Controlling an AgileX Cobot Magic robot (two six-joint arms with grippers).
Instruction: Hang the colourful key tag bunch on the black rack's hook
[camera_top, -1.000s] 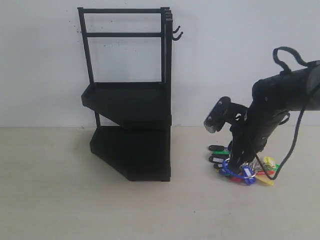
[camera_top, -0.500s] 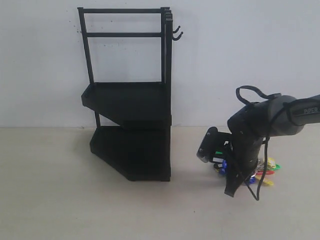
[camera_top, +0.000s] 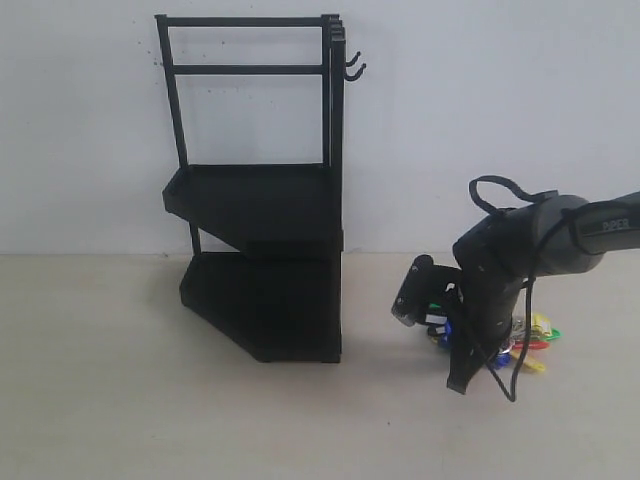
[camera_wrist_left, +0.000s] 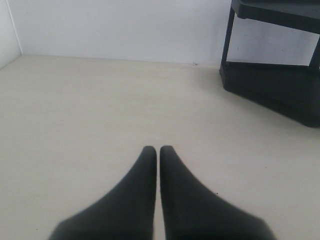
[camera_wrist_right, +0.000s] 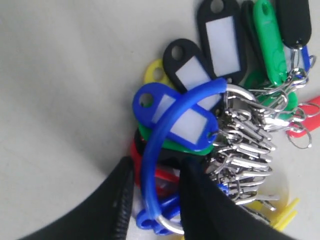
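Colourful key tag bunch (camera_wrist_right: 220, 130) lies on the worktop (camera_wrist_right: 60, 75); right tool (camera_wrist_right: 159, 167) spread astride its blue sleeve (camera_wrist_right: 147, 155); left tool (camera_wrist_left: 154, 148) pressed together.

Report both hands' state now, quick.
Left hand: closed, empty.
Right hand: open, straddling the blue sleeve of the key tag bunch, not clamped.
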